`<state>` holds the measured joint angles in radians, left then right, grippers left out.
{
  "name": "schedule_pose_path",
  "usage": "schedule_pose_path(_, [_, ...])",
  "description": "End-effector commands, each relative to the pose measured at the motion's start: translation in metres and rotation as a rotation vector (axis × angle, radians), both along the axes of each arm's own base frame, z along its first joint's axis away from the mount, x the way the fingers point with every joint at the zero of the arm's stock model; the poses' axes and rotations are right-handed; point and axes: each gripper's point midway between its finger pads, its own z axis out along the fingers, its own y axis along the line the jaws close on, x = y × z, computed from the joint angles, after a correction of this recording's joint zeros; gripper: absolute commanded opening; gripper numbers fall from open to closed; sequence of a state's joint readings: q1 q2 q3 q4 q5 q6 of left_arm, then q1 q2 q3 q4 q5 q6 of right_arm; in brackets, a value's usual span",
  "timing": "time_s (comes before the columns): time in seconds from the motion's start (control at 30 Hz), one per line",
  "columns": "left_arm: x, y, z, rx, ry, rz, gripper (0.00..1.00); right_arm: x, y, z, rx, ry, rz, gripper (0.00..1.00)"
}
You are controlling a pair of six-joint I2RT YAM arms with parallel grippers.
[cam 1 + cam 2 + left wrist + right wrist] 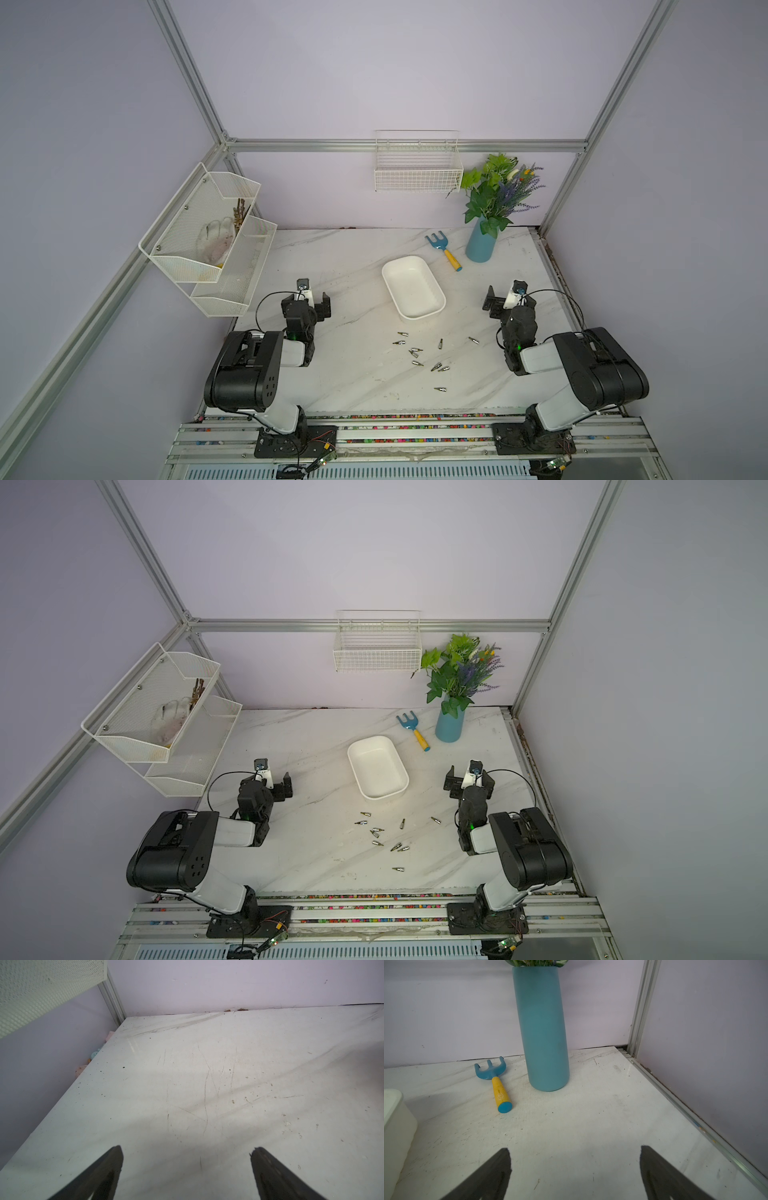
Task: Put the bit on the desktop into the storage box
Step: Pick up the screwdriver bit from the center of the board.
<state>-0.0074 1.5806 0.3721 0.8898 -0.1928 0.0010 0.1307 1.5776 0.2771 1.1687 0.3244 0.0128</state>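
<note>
Looks like the start: nothing picked yet. About ten small silver metal screwdriver bits [417,363] lying flat on white marble-pattern desktop [353,386], between the two arms, near the plain white rounded-rectangle plastic storage box [422,314] on its arm-base side. Box empty in both top views.

Left gripper [187,1154]: jaws spread wide, nothing between, over bare desktop. Right gripper [575,1152]: same, wide and empty, facing tall blue cylindrical vase [542,1028] and blue-tined, yellow-handled hand rake [497,1082].

Suggested for the first pick:
- Take the lone bit [473,340] nearest the right arm first; no neighbours to bump.
- Come straight down, jaws across the shank, not along it; close right at the surface.
- Expect rolling or skidding on the smooth top; go slow at contact.
- Leave the touching pairs in the cluster for later, or split with a nudge.
- Release low inside the box, away from the rim, to avoid bounce-out.

Hidden or unclear:
- No bit in either wrist view; top views only for targeting at present.
- Tip types and exact count too small to tell; a couple of bits apparently lying against each other.
- One corner of box in right wrist view, none in left.
- Vase top cut off in right wrist view.
</note>
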Motion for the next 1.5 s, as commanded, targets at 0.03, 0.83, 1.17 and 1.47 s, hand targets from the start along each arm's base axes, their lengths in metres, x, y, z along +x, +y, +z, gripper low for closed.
schedule_pose_path(0.03, [0.006,0.000,0.018,-0.003,-0.059,-0.003,1.00,0.002,-0.002,0.009,0.001,-0.036,-0.010,1.00])
schedule_pose_path(0.83, [0.001,0.016,0.037,-0.008,-0.081,0.097,1.00,-0.001,-0.008,0.030,0.011,-0.055,-0.044,1.00])
schedule_pose_path(1.17, [-0.033,0.037,0.110,-0.238,-0.215,0.288,1.00,-0.007,-0.010,0.082,0.213,-0.001,-0.082,1.00])
schedule_pose_path(1.47, [-0.044,0.005,0.134,-0.424,-0.123,0.152,1.00,-0.014,0.037,0.099,0.342,0.140,0.161,1.00])
